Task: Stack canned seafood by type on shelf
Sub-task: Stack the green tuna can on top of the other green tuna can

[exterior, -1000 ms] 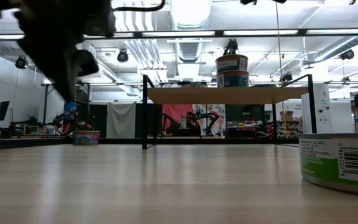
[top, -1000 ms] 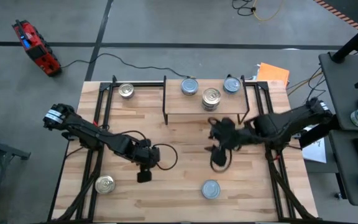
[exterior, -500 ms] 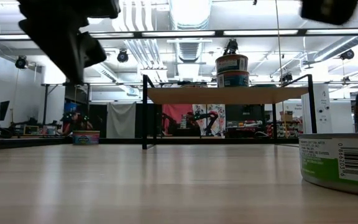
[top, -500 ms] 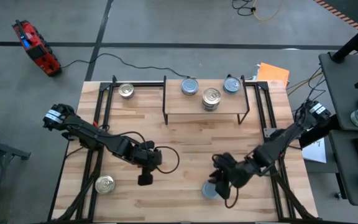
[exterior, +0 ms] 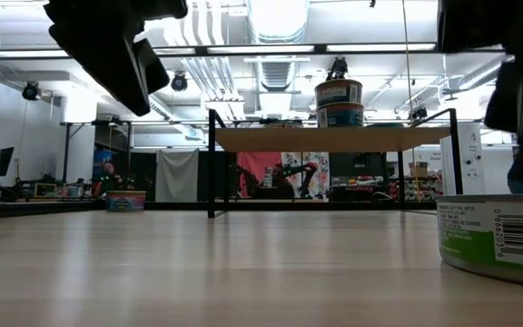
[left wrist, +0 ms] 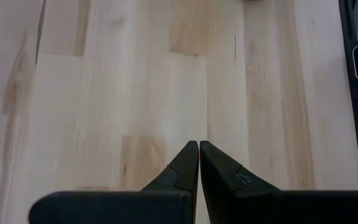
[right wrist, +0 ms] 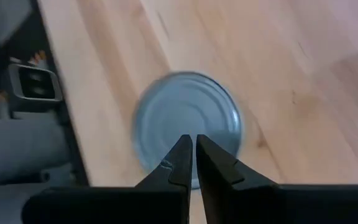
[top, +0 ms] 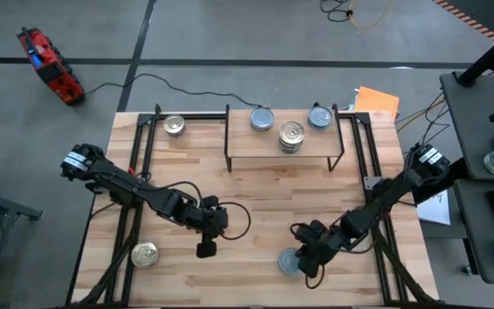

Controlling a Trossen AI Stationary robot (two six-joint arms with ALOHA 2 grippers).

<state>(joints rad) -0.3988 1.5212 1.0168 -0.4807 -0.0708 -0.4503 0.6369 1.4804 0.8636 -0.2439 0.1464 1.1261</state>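
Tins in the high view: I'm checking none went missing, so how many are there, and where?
6 visible: one on the table's far left, three on the shelf, one near left, one under the right pincer. Stacks may hide more.

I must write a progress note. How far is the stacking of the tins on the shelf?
Done: the shelf carries one two-tin stack. In hand: the right gripper, shut and holding nothing, hovers above a blue-topped tin; the left gripper waits shut over bare table. Left: that tin, a silver-topped tin near the front edge, and three tins at the back, two of them on the shelf.
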